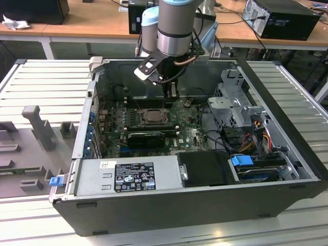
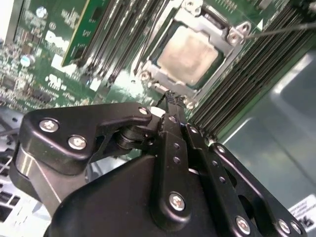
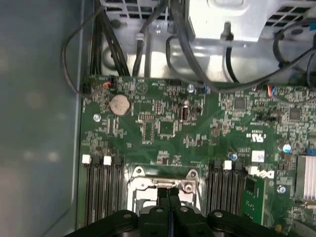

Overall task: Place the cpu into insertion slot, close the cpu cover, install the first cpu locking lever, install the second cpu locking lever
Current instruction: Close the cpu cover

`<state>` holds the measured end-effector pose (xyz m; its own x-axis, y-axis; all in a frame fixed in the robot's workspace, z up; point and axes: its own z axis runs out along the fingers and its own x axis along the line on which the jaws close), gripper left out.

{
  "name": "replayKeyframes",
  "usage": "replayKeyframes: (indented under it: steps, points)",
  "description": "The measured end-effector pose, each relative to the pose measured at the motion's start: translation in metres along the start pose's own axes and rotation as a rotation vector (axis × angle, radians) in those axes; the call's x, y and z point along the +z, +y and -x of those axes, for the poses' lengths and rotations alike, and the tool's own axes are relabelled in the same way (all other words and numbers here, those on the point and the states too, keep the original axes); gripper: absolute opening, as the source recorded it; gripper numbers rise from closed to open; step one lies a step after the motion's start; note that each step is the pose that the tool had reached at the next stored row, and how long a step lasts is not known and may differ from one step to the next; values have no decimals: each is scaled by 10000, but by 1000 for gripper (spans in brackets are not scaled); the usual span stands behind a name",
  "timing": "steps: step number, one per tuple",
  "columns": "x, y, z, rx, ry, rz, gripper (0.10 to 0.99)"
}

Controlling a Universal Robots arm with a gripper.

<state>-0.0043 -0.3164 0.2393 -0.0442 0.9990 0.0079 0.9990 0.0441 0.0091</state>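
- On the worktop (image 1: 297, 87) of grey metal slats: an open computer case (image 1: 179, 210), lying on its side.
- Down into the case from above: the arm (image 1: 177, 25), with the black hand (image 1: 170, 94) at its end.
- Hand closed, fingers (image 2: 173, 118) pressed together, nothing held between them.
- In both wrist views, fingertips right at the edge of the cover (image 2: 153, 74); touching it or just off it, hard to tell.
- Flat in the slot (image 1: 144, 116), pale face up: the cpu (image 2: 190, 54).
- Cover down over the cpu, its silver frame all around, the pale face seen through the big window.
- Reaching out past one corner of the cover: a thin metal rod (image 2: 279, 29).
- Around the slot, the green board (image 3: 163, 123), with long black memory slots (image 2: 247, 74) on two sides of the cover.
- On the board, well apart from the slot: a round silver battery (image 3: 119, 104).
- Past the edge of the board, on the grey case floor: black cables (image 3: 182, 44).
- In the exterior view, along the near wall of the case: a grey power box (image 1: 128, 177) with a label.
- At the exterior view's right, inside the case: a metal drive cage (image 1: 236, 102).
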Motion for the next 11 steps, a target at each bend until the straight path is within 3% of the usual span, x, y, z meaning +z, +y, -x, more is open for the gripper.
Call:
replayKeyframes:
  steps: [3,11]
  points:
    - [24,-116,-5,2,19,-13,106]
    - [52,-242,-11,-13,81,-34,106]
